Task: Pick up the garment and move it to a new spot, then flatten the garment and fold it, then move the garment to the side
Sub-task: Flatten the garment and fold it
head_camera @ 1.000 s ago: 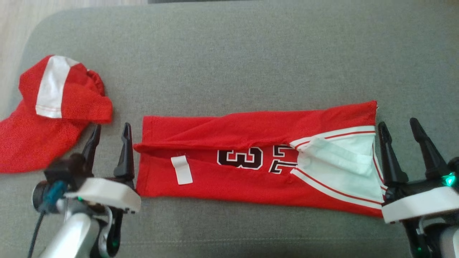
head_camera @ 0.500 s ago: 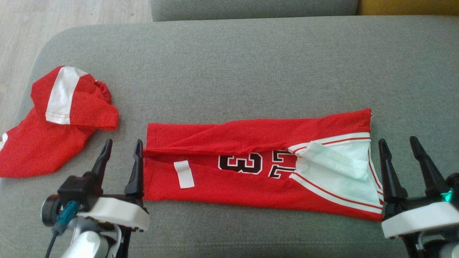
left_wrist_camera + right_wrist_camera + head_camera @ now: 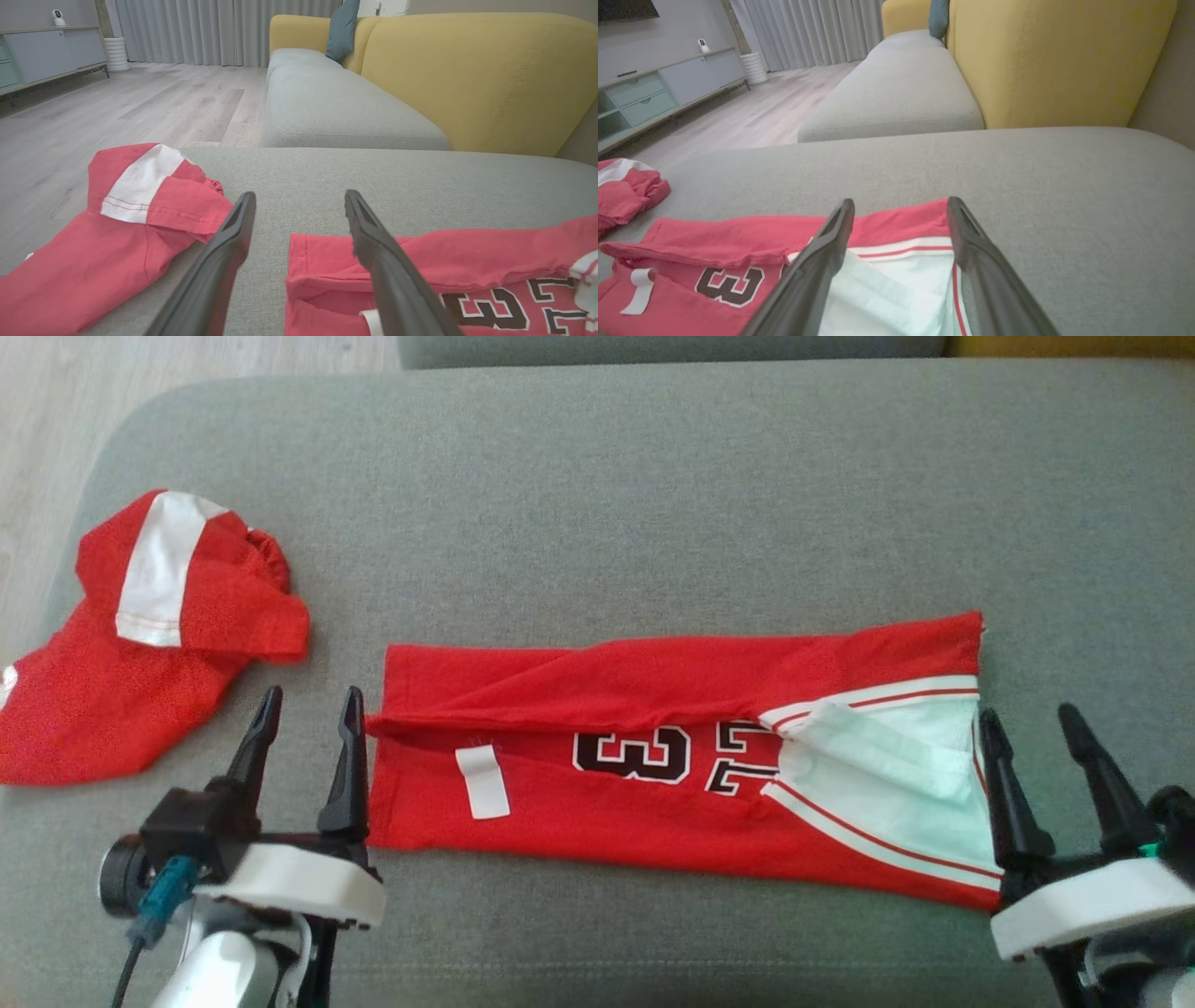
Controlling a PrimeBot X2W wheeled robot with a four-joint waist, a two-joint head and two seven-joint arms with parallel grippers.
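— Head view?
— The red jersey (image 3: 653, 803) lies folded in a long strip on the grey cushion (image 3: 653, 504). The left gripper (image 3: 311, 702) and right gripper (image 3: 1025, 714) sit at opposite ends, fingers apart, holding nothing.
— Left wrist view?
— One finger crosses the jersey's corner. A second red garment (image 3: 93, 261) lies to the left.
— Right wrist view?
— The fingers straddle the white-trimmed end.
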